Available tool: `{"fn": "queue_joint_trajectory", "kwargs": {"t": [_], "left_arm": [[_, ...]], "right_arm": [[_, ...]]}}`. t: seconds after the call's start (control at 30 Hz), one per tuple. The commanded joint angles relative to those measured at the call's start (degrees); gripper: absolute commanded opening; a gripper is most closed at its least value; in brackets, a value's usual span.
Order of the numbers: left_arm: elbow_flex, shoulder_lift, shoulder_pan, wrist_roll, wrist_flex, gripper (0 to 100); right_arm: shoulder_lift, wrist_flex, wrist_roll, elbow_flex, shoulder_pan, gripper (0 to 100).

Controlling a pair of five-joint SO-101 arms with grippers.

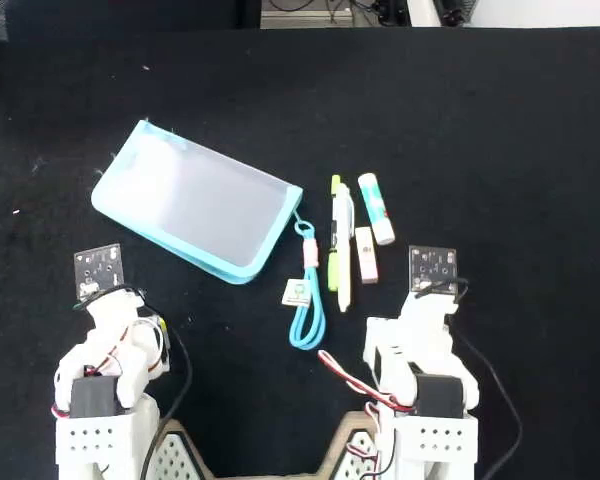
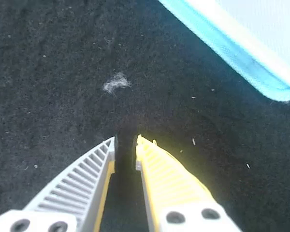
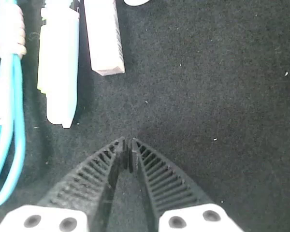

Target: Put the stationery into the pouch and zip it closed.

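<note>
We judge nothing begun: left claw [image 2: 125, 141] sits slightly open and right claw [image 3: 129, 143] pressed together, both empty, short of the turquoise-edged frosted pouch [image 1: 195, 200] and white and yellow pens [image 1: 342, 250].

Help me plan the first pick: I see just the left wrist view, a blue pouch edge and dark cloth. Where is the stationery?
Observer: In the high view, four items lie side by side to the right of the pouch: a yellow pen, a white pen, a pink eraser and a glue stick.
Operator: Which arm is nearer them?
Observer: The right one; its end effector sits just short of the white pen and eraser ends.
Operator: Is it open?
Observer: No, shut, holding nothing.
</note>
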Motion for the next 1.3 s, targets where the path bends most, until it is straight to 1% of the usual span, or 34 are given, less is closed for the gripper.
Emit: {"fn": "queue_joint_trajectory", "kwargs": {"t": [0.0, 0.5, 0.63, 0.7, 0.77, 0.87, 0.93, 0.97, 1.07, 1.13, 1.2, 1.27], "left_arm": [[1.27, -0.09, 1.1, 0.18, 0.35, 8], [1.19, 0.0, 1.89, -0.09, -0.18, 9], [0.48, 0.0, 1.27, -0.09, -4.57, 9], [-1.89, 0.0, 1.1, -0.09, -6.68, 9], [-5.32, 0.0, -0.84, -0.09, -7.47, 9], [-11.21, 0.0, -5.76, -0.09, -7.03, 9], [-14.02, 0.0, -9.89, -2.64, -7.56, 9], [-14.99, 0.0, -10.86, -5.89, -8.0, 9], [-15.69, 0.0, -11.47, -16.79, -10.73, 9], [-15.43, 0.0, -11.47, -21.27, -13.63, 9], [-15.52, 0.0, -11.47, -21.71, -17.76, 9], [-16.04, 0.0, -12.44, -18.99, -21.45, 9]], "right_arm": [[-5.49, 0.26, -0.18, -0.48, -0.35, 1.2], [-5.49, 0.26, -0.18, -0.48, -0.35, 1.2], [-5.49, 0.26, -0.18, -0.48, -0.35, 1.2], [-5.49, 0.26, -0.18, -0.48, -0.35, 1.2], [-5.49, 0.26, -0.18, -0.48, -0.35, 1.2], [-5.49, 0.26, -0.18, -0.48, -0.35, 1.2], [-5.49, 0.26, -0.18, -0.48, -0.35, 1.2], [-5.49, 0.26, -0.18, -0.48, -0.35, 1.2], [-5.49, 0.26, -0.18, -0.48, -0.35, 1.2], [-5.49, 0.26, -0.18, -0.48, -0.35, 1.2], [-5.49, 0.26, -0.18, -0.48, -0.35, 1.2], [-5.49, 0.26, -0.18, -0.48, -0.35, 1.2]]}}
